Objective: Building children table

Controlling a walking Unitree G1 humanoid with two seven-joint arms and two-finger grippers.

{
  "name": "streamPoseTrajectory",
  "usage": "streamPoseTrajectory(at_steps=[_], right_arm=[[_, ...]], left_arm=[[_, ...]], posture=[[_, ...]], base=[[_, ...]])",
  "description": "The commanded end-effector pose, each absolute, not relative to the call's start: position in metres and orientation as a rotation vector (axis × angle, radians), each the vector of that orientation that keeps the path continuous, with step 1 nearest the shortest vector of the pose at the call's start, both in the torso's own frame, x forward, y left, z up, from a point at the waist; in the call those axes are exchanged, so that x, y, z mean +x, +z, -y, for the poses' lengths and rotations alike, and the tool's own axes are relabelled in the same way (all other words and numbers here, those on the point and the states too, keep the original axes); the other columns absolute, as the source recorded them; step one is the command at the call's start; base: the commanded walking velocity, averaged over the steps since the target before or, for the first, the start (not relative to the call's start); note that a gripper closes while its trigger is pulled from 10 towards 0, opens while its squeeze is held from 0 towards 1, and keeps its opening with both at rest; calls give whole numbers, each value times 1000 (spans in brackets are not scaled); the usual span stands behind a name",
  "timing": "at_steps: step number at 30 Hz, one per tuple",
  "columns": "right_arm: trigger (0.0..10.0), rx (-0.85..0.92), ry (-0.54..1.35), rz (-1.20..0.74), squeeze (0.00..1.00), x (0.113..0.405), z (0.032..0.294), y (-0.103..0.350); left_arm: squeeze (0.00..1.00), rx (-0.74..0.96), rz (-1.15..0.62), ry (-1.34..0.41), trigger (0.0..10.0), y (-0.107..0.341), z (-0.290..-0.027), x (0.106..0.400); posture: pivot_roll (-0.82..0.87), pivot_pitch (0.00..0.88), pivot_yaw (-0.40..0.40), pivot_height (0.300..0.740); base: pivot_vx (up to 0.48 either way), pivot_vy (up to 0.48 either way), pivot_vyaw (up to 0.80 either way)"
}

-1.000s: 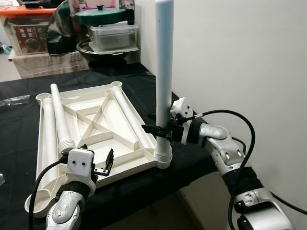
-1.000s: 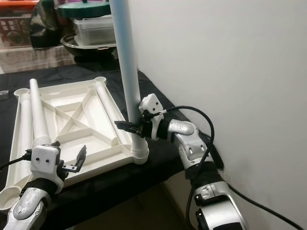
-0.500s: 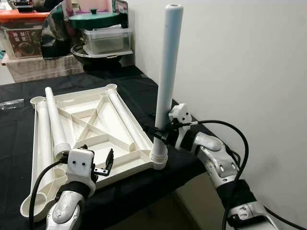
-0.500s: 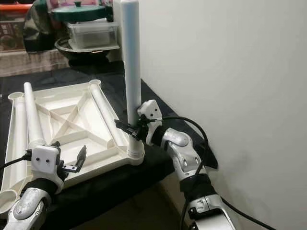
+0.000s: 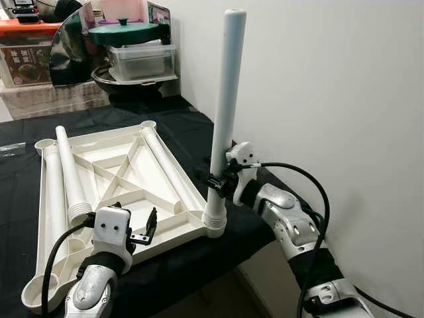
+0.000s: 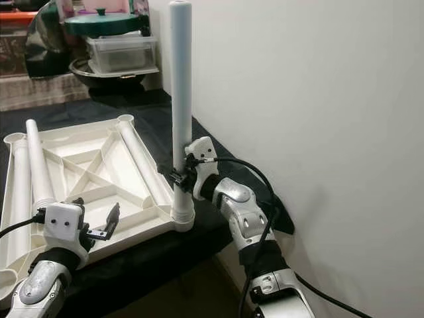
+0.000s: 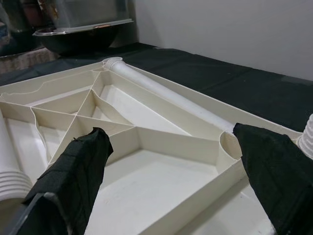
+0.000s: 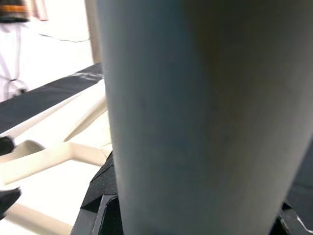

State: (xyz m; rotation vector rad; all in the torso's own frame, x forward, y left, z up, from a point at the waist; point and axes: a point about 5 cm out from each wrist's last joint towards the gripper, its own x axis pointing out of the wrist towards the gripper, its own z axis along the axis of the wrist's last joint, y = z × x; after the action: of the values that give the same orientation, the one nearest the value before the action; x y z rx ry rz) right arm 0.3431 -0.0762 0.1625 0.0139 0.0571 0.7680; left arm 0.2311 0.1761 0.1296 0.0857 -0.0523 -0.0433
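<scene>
Since a second ago the leg and the right hand holding it have moved down a little, so the whole standing leg (image 5: 225,112) now shows to its rounded top, and the right hand (image 5: 216,180) has slid in closer against it; the leg itself keeps its socket and its upright stance. That white leg stands in the near right corner socket of the upturned table top (image 5: 112,172), its ribbed collar seated at the corner. The right hand is clamped on the leg just above that collar, black fingers closed around the tube. In the right wrist view the leg fills the frame close against the hand.

The table top lies underside up on the black-covered desk (image 5: 185,119), its ribs forming a cross of triangular cells. A second leg (image 5: 69,175) lies loose along the far-left side of the table top, ribbed end toward the robot, with a third leg (image 5: 52,199) beside it at the left rim. A fourth leg (image 5: 169,169) lies along the right rim, running back from the standing leg.

The left hand (image 5: 147,228) hovers at the near edge of the table top, left of the standing leg, fingers (image 7: 78,171) spread apart and gripping nothing.

Behind the table top, at the back of the desk, sits a clear plastic box (image 5: 140,61) with a green lid (image 5: 124,32) above it.
</scene>
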Motion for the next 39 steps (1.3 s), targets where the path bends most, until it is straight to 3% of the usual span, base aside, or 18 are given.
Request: streamPoseTrajectory(at_steps=[1, 7, 19, 22, 39], right_arm=[[10000, 11, 716, -324, 0, 332, 84, 108], [10000, -44, 661, -308, 0, 326, 80, 107], [10000, -57, 227, -290, 0, 329, 100, 110], [10000, -51, 203, -290, 0, 330, 101, 110], [10000, -43, -106, -257, 0, 363, 133, 119]], left_arm=[[0, 76, 31, -39, 10000, 126, -175, 231], [0, 81, 31, -36, 10000, 126, -176, 231], [0, 86, 33, -23, 10000, 126, -178, 232], [0, 86, 34, -21, 10000, 126, -178, 233], [0, 105, 41, 58, 10000, 127, -186, 234]], posture=[[43, 0, -56, 740], [36, 0, -52, 740], [36, 0, -55, 740], [37, 0, -55, 740], [55, 0, -72, 740]], base=[[0, 0, 0], [0, 0, 0], [0, 0, 0], [0, 0, 0], [0, 0, 0]])
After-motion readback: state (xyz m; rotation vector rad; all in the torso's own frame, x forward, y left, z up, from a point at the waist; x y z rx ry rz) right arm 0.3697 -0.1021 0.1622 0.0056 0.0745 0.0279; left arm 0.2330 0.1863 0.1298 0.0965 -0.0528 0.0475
